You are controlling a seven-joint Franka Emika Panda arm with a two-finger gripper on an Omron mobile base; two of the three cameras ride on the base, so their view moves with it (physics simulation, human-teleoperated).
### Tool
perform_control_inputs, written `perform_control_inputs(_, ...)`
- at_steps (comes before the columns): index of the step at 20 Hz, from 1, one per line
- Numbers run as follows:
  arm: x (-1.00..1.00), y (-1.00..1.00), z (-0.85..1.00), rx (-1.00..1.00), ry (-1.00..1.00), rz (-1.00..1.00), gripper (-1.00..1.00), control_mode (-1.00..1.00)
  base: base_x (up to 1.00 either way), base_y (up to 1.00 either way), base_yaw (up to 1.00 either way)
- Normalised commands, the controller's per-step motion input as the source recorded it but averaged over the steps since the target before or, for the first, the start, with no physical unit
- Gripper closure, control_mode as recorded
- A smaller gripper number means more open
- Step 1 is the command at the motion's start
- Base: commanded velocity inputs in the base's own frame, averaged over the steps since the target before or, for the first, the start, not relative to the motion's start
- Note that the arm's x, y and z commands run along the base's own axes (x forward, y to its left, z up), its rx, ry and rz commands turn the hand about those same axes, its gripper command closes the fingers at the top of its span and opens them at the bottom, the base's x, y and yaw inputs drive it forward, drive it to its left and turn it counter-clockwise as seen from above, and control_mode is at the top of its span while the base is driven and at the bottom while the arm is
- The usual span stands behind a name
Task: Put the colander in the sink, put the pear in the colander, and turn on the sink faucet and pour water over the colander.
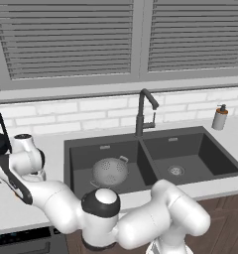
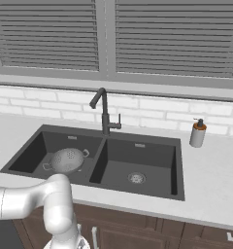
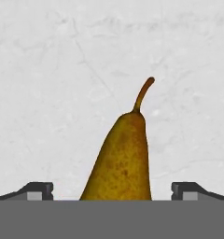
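- Two small dark fingertips (image 3: 39,190) of the gripper (image 3: 112,192) rise at the bottom of the hand view, standing wide apart and released, with the small golden-brown speckled pear (image 3: 119,158) between them. They do not touch it, so nothing is grasped; I judge the hand is lined up for taking the fruit.
- Its narrow end and thin curved stem point away from the hand, and it lies on the pale, faintly veined stone counter (image 3: 62,70).
- From the left base view, the round pale grey perforated metal colander (image 1: 110,170) sits already in the left basin of the dark grey rectangular double sink (image 1: 206,149), so that step looks done.
- Behind the divider stands the tall slim dark metal faucet (image 1: 142,112); no water is visible.
- From the right base view, the colander (image 2: 67,160) shows a small loop handle, and the smooth matte right basin its steel drain.
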Motion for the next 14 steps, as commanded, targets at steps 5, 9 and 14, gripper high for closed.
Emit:
perform_control_inputs(5, 0.00, 0.00, -0.05, 0.00, 0.00, 0.00, 1.00, -1.00, 0.00, 0.00, 0.00)
perform_control_inputs(9, 0.00, 0.00, 0.00, 0.00, 0.00, 0.00, 1.00, -1.00, 0.00, 0.00, 0.00)
perform_control_inputs(14, -0.04, -0.01, 0.06, 0.00, 0.00, 0.00, 1.00, -1.00, 0.00, 0.00, 0.00)
